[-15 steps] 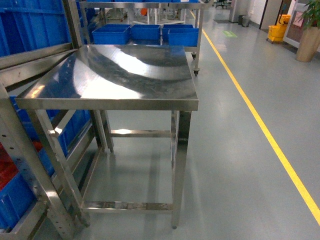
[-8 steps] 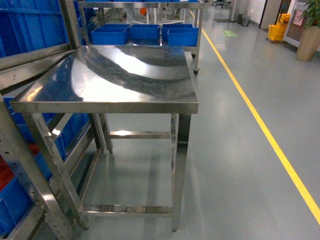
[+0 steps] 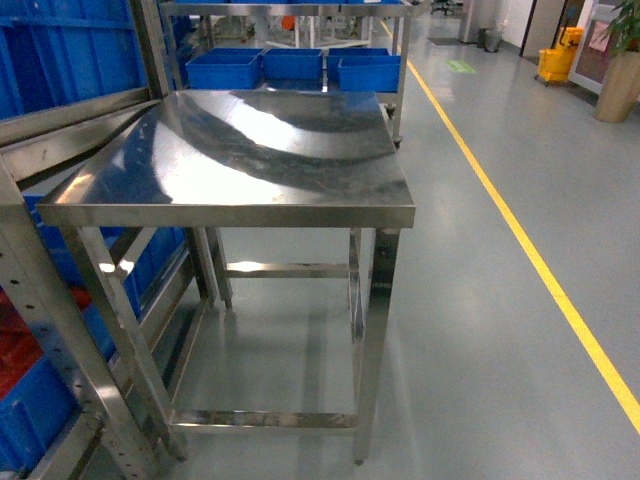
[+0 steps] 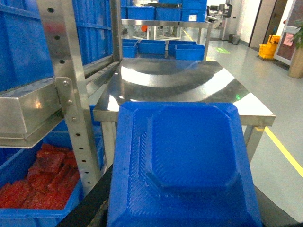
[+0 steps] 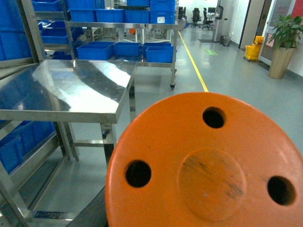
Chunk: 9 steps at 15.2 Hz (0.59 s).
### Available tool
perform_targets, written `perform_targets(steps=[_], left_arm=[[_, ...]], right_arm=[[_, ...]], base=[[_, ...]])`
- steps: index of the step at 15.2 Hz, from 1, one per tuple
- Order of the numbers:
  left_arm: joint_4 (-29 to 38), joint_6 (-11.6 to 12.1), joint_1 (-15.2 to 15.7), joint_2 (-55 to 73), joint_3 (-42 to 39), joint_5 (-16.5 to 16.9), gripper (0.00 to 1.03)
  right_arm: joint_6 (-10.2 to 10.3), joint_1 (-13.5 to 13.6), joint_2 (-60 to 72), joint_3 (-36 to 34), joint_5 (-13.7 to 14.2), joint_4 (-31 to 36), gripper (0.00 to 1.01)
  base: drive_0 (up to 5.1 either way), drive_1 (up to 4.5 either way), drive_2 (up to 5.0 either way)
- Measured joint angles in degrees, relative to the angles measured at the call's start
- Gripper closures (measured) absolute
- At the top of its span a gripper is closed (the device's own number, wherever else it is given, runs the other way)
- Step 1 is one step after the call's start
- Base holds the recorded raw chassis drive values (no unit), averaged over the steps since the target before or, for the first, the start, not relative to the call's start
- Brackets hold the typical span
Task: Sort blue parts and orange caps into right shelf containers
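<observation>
Blue part [image 4: 184, 165] fills the near half of the left wrist view, and the orange cap [image 5: 208, 170] fills the right one, probably each carried up against its camera for transport; only a little of each gripper shows, so I cannot tell their grip. Ahead stands a steel table [image 3: 240, 150]. Blue crates [image 3: 290, 65] wait on the far shelf.

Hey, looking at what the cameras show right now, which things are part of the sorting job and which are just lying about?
Part of the job:
blue part, close to the left wrist camera
orange cap, close to the right wrist camera
blue crates on the far shelf

Just about:
steel table
red parts
yellow mop bucket
potted plant
yellow floor line
</observation>
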Motion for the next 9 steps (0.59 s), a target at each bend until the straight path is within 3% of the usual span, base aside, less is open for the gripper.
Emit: perform_targets(steps=[9], left_arm=[[0.0,0.0,0.0,0.0,0.0,-0.04,0.6]], right_arm=[[0.0,0.0,0.0,0.0,-0.11,-0.31,0.57]], base=[[-4.9,2.51,2.5]])
